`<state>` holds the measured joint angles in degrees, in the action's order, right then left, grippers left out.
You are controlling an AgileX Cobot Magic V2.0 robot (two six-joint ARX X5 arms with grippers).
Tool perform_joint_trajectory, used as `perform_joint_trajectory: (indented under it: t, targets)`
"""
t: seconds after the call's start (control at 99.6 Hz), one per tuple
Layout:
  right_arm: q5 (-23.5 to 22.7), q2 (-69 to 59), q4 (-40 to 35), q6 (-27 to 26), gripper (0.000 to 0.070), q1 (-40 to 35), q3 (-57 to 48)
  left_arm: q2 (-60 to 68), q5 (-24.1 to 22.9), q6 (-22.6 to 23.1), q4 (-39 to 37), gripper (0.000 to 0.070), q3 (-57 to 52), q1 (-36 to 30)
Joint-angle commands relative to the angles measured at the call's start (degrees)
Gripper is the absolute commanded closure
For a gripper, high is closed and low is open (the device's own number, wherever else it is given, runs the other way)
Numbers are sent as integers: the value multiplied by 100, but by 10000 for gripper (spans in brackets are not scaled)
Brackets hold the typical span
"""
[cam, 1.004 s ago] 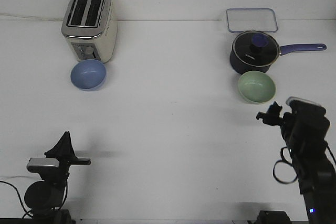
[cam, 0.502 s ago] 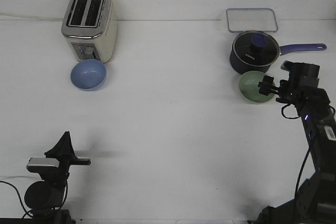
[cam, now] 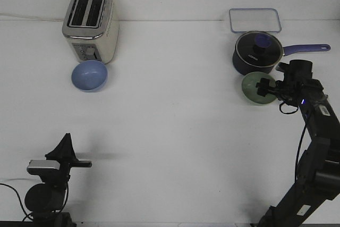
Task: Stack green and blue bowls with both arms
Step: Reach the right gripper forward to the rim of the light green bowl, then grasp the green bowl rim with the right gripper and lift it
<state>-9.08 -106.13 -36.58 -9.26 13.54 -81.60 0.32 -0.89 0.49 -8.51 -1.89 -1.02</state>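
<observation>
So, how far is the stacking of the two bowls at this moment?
Nothing is stacked yet. The blue bowl sits untouched in front of the toaster, and the left gripper is parked far from it. In hand: the right gripper is at the green bowl, beside the saucepan; whether it grips the rim cannot be told. Left: lifting one bowl and setting it into the other.
</observation>
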Motion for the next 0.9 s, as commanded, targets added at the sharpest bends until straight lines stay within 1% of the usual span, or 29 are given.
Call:
perform_joint_trajectory:
  t: [0.0,0.02,0.03,0.05,0.06,0.09,0.1,0.281,0.351,0.472,0.632,0.733,0.893]
  targets:
    - [-17,-153,39,136,433,4,-131,-9,28,-31,-55,685,107,-2]
    - [-26,-153,42,170,529,4,-131,-9,28,-31,-57,685,107,-2]
    - [-33,-153,42,179,544,4,-131,-9,28,-31,-57,685,107,-2]
    - [-63,-153,42,205,616,4,-131,-9,28,-31,-55,685,107,-2]
    - [-68,-155,42,208,629,4,-131,-9,28,-31,-57,685,107,-2]
    - [-138,-155,39,208,694,4,-131,-9,28,-31,-57,685,107,-2]
    - [-151,-153,39,208,700,4,-131,-9,28,-31,-57,685,107,-2]
    - [-374,-103,4,223,700,68,-136,-9,28,-31,-57,685,107,-2]
    - [-573,46,-61,267,700,81,-136,-9,28,-31,-57,685,107,-2]
    - [-780,531,-216,264,700,140,-136,-9,28,-31,-57,685,107,-2]
    - [-1235,1443,-610,262,700,146,-133,-9,28,-31,-57,685,107,-2]
    - [-1506,2063,-765,256,700,-22,-98,-9,28,-31,-57,685,107,-2]
    - [-1519,2916,-1226,219,700,-610,85,-9,28,-31,-57,685,107,-2]
